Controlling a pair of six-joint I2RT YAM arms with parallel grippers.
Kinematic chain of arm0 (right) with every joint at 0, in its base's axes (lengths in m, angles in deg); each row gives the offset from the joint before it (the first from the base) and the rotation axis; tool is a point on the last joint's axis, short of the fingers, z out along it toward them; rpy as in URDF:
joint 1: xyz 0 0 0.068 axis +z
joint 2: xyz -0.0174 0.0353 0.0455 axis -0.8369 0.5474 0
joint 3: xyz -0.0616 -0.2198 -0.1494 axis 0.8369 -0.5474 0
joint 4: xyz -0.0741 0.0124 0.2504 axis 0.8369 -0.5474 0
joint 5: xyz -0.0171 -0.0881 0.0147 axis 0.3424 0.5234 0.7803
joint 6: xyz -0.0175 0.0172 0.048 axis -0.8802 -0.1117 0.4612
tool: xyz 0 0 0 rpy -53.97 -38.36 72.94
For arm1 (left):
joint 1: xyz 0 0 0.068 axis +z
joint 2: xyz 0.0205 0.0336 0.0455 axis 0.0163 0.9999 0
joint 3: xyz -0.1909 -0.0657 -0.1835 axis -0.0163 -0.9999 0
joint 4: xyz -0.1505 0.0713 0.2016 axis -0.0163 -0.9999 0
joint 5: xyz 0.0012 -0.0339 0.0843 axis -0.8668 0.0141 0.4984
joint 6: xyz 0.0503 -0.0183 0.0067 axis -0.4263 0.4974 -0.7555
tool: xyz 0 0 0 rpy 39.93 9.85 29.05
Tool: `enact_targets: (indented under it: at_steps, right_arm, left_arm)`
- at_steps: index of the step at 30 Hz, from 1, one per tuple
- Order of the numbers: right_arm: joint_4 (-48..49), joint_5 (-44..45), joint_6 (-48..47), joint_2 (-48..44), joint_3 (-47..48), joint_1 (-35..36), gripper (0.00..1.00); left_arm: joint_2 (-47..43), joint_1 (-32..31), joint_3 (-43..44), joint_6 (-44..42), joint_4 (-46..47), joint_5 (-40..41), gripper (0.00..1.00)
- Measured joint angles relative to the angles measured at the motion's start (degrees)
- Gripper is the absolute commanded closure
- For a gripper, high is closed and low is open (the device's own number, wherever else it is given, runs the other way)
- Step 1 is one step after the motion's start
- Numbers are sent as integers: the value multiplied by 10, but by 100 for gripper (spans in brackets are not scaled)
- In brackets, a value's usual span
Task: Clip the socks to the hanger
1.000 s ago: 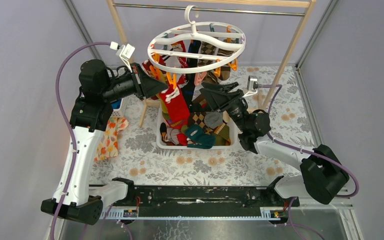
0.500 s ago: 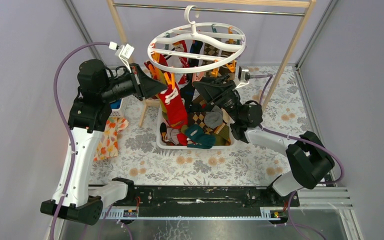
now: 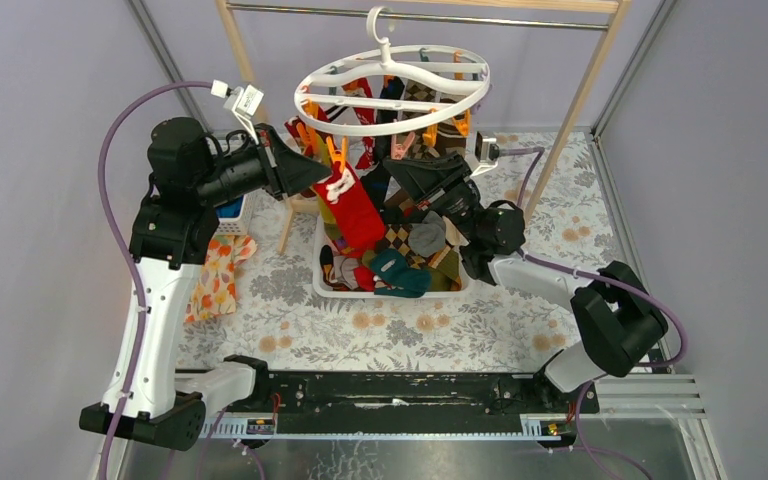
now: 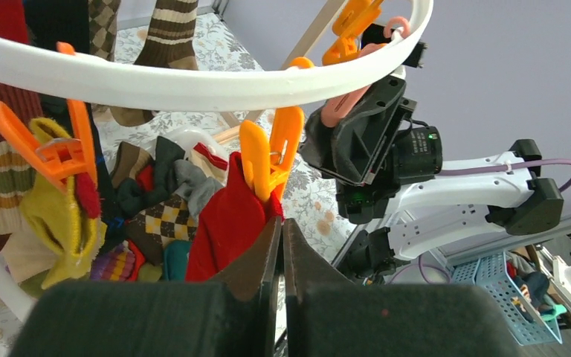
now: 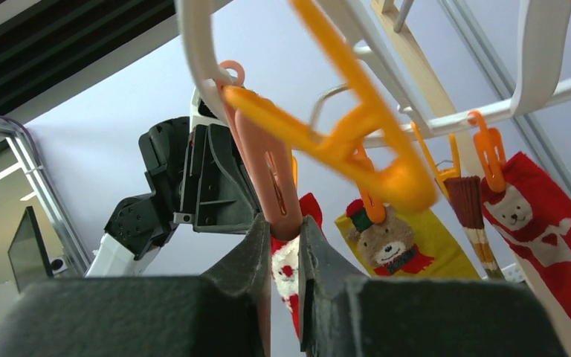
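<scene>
The white oval hanger (image 3: 312,110) hangs from the metal rail, with several socks clipped to it. My left gripper (image 3: 328,172) is shut on the top edge of a red Santa sock (image 3: 352,208), holding it just under the ring. In the left wrist view the red sock (image 4: 227,223) sits at my shut fingertips (image 4: 282,221), with an orange clip (image 4: 268,160) in front of it. My right gripper (image 5: 278,223) is shut on the lower end of a pink clip (image 5: 271,178). The Santa sock (image 5: 290,264) shows behind that clip.
A white bin (image 3: 318,285) under the hanger holds several loose socks (image 3: 405,255). The wooden-framed rail (image 3: 580,100) stands behind it. An orange-flowered cloth (image 3: 215,275) lies at the left. A yellow bear sock (image 5: 394,245) and a red bear sock (image 5: 531,216) hang clipped nearby.
My right gripper has risen left to the hanger and shut on the pink clip. The left gripper has lifted the red sock slightly toward the ring.
</scene>
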Motion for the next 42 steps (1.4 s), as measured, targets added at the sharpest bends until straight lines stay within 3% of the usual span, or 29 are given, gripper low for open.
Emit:
enact_targets:
  at_steps: [2, 6, 8, 11, 18, 23, 30, 42]
  right_arm:
    - [0, 2, -5, -7, -2, 0, 96]
    - [-19, 22, -40, -45, -26, 7, 100]
    - [-59, 47, -78, -77, -34, 22, 100]
    - [-134, 99, -152, -120, -34, 59, 100]
    - [-310, 239, -326, -146, 13, 157, 100]
    - [-381, 341, -425, -127, 51, 202, 100]
    - [-403, 431, -523, -83, 89, 242, 100]
    - [-389, 499, -614, -37, 134, 291, 100]
  left_arm:
    - [0, 0, 2, -2, -1, 7, 83]
    - [0, 0, 9, -16, -14, 34, 54]
    - [0, 0, 12, -23, -21, 49, 30]
    - [0, 0, 19, -28, -39, 71, 15]
    - [-5, 0, 38, -42, -58, 98, 12]
    - [-20, 0, 50, -63, -78, 115, 11]
    - [-36, 0, 53, -88, -84, 111, 11]
    - [56, -54, 78, -94, -92, 91, 14]
